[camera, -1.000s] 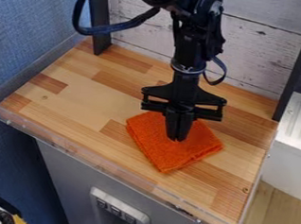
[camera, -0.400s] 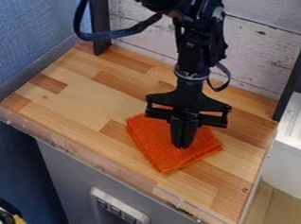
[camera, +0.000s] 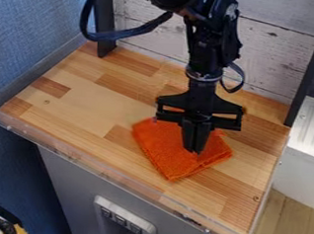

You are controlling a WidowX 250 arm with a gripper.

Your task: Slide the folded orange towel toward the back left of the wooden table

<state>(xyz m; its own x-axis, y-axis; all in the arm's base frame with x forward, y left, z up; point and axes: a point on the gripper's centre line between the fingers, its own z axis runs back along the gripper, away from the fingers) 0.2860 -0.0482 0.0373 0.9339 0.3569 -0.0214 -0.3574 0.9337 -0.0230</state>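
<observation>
Probably mid-grasp, the hand is closed at the orange cloth, its hold unclear; lifting would need a firm pinch.

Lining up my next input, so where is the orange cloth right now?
In the camera view, the orange cloth lies right of centre on the wooden tabletop, directly beneath the gripper.

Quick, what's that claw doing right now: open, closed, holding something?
The claw looks closed, its tips down at the folded orange cloth; whether it has pinched any of the cloth can't be told.
</observation>
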